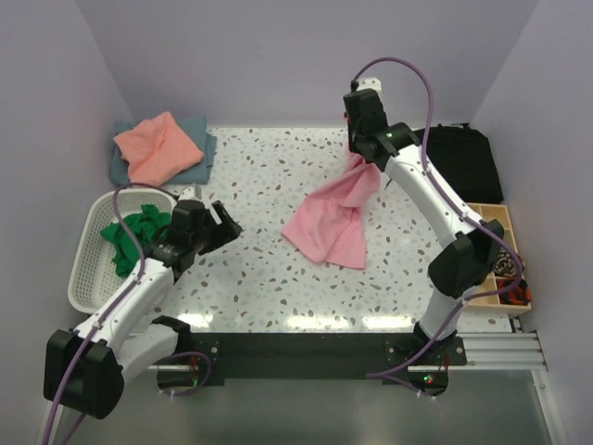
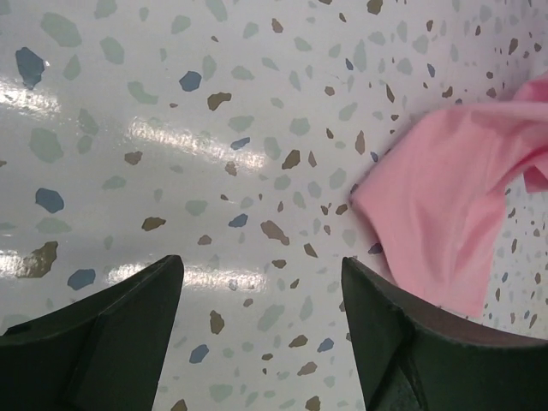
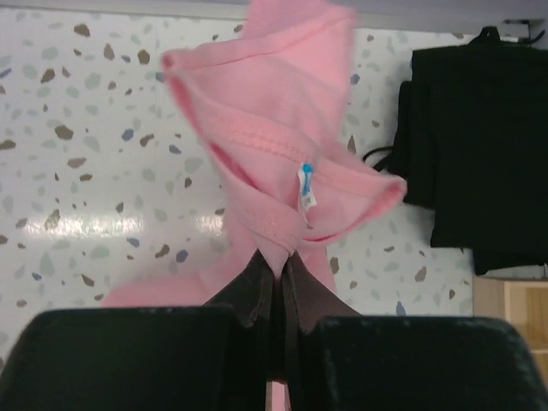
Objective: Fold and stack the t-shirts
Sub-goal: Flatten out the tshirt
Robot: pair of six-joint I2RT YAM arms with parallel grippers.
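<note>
Right arm (image 1: pixel 426 190) stretched toward the far edge of the speckled white desk (image 1: pixel 269 176), jaws pinched tight on the light pink soft cotton t-shirt (image 1: pixel 332 222), whose lower half lay draped mid-desk. Left arm (image 1: pixel 139 287) sat low, jaws spread wide, empty.

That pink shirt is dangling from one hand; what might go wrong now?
The right hand pinches only a small bunch of the pink shirt near its neck label, so the cloth might slip free. The shirt hangs twisted with its lower end on the table, and the left hand is open, so it may land crumpled.
</note>
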